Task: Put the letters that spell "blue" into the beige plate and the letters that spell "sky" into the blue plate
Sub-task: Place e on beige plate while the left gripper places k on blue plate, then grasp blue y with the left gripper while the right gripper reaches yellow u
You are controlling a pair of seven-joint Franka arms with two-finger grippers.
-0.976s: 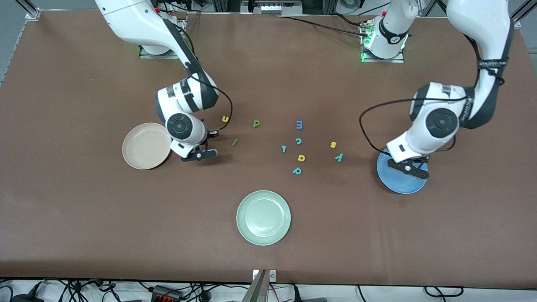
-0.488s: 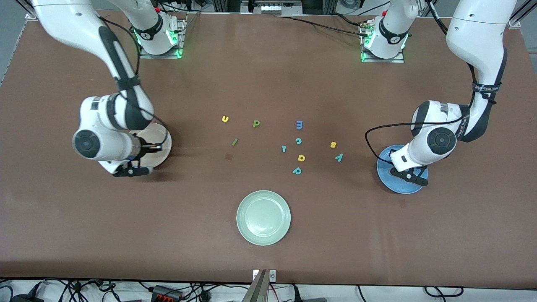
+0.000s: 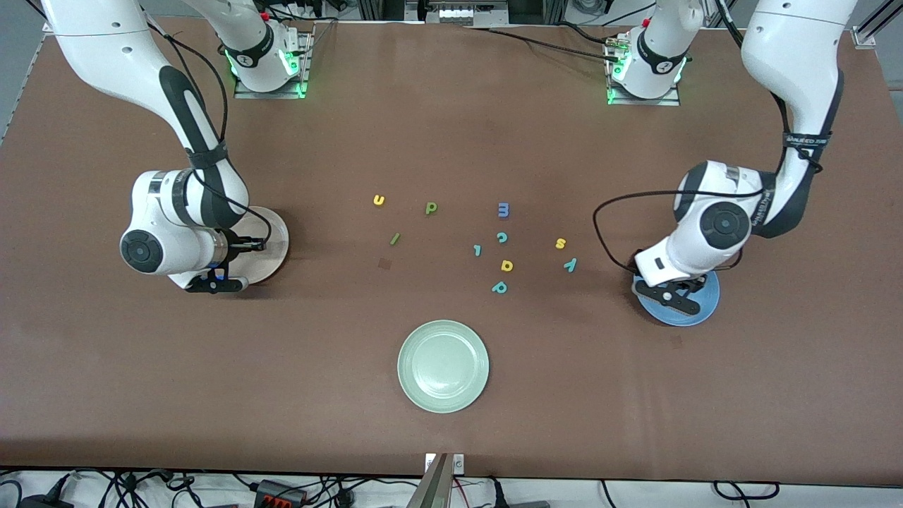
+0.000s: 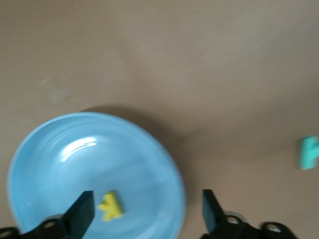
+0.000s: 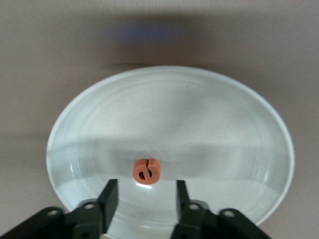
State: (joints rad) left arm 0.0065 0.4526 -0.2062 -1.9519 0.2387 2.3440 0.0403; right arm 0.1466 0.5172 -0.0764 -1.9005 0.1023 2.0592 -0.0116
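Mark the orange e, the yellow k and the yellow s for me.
orange e (image 5: pixel 146 171), right wrist view, middle of its face.
yellow k (image 4: pixel 110 206), left wrist view, its middle.
yellow s (image 3: pixel 560 243), front view, its middle.

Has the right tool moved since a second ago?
Yes. The right tool has swung from beside the dark green l toward the right arm's end, and now sits over the beige plate.

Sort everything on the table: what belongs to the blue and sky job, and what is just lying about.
Job: beige plate holding orange e; blue plate holding yellow k; yellow u, green b shape, green l, yellow s, teal y.

Lying about: pale green plate, blue m, teal c, small teal l, yellow d shape, teal p shape.
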